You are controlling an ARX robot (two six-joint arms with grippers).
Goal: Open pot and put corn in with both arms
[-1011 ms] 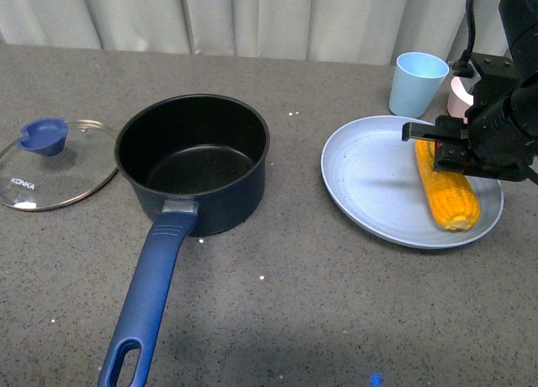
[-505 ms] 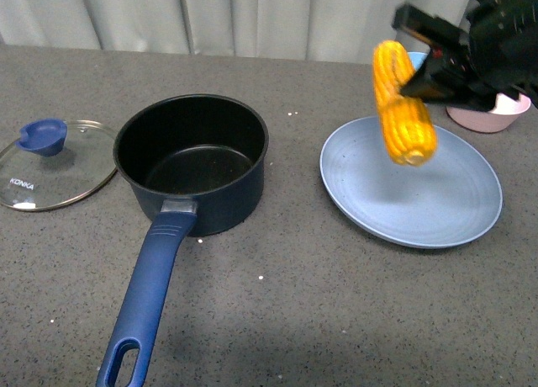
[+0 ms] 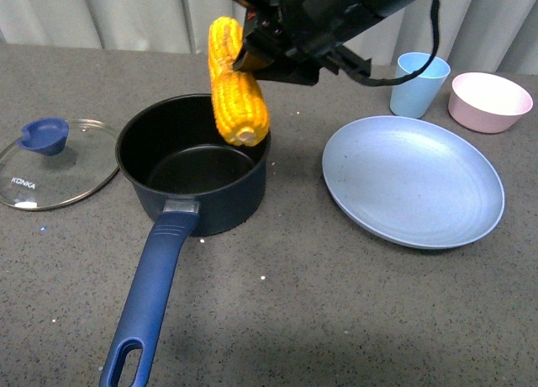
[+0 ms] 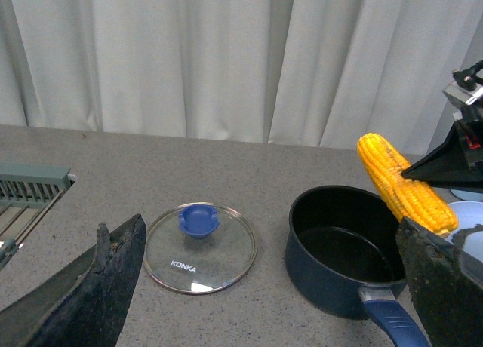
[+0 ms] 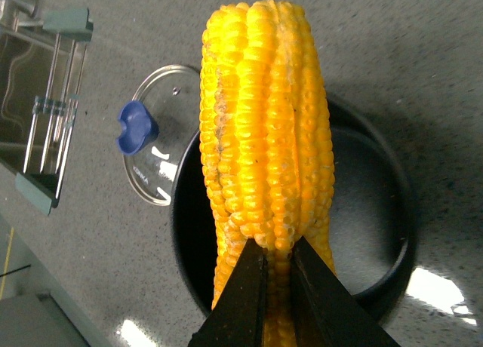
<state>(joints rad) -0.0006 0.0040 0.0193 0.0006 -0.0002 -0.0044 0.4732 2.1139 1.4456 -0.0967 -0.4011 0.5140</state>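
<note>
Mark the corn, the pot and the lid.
corn (image 3: 238, 101), front view, middle of the cob.
pot (image 3: 235, 202), front view, outer front wall.
lid (image 3: 67, 168), front view, glass beside the knob.

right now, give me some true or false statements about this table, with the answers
1. The corn lies on the plate. False: the plate is bare, and the jaws of the right arm hold the corn above the pot.
2. The lid is off the pot, flat on the table beside it. True.
3. The pot has food inside. False: its black inside is empty.
4. The pink bowl stands beside the blue cup. True.
</note>
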